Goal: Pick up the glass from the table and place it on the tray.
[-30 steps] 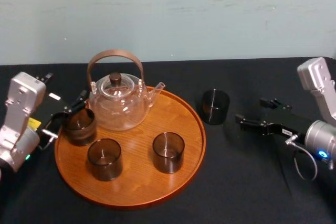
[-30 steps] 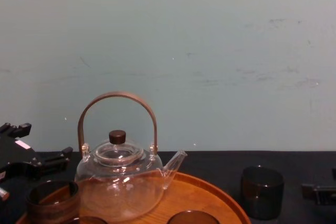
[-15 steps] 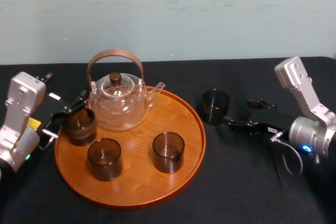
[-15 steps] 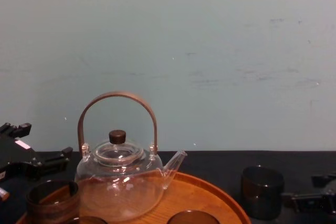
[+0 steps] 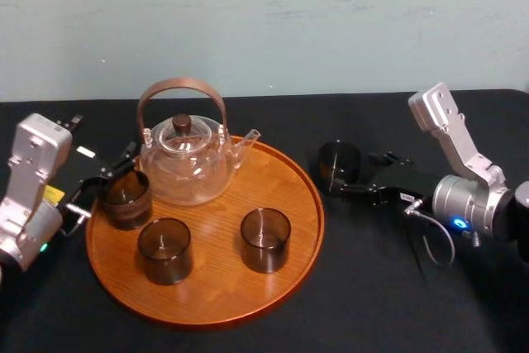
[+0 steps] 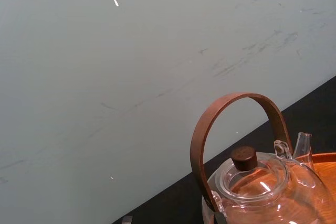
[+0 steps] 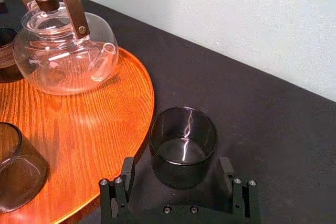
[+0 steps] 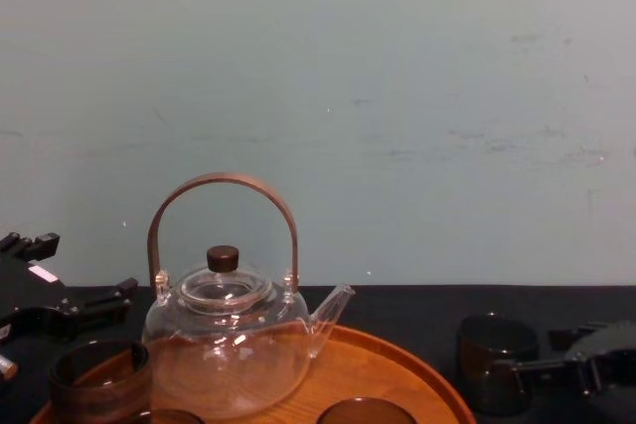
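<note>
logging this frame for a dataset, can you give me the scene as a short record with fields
target: dark glass, upright on the black table, right of the tray
tray: holds a glass teapot and three dark glasses
right hand: open, straddling the target, not closed on it
left hand: open, at the tray's left edge
task state: target not yet lifted

Glass (image 5: pixel 339 167) just right of tray (image 5: pixel 281 192)

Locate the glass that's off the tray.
Head view: the glass stands on the black table just right of the tray, between the open jaws of the right gripper.
</note>
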{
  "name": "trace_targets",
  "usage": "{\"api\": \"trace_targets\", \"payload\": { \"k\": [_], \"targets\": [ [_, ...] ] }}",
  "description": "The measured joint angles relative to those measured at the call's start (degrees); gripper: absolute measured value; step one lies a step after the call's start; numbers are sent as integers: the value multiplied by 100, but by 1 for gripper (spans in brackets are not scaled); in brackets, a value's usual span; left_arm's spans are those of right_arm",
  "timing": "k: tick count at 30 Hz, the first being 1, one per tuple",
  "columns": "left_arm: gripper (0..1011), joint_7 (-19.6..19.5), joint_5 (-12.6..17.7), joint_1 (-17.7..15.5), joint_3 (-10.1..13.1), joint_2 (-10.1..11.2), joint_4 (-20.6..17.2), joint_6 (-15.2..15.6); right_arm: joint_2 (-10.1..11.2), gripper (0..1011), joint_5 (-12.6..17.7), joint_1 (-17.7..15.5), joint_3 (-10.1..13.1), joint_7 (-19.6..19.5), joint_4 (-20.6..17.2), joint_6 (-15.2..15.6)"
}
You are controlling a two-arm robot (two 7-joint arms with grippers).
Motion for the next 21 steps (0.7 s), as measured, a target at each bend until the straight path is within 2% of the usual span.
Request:
{"api": "trace_targets", "payload": {
  "k": [21],
  "targets": [
    [1001, 0, 0, 0, 0, 0, 0, 0, -289, 1002, -47, 308, -19, 30, 437, 24]
  ]
}}
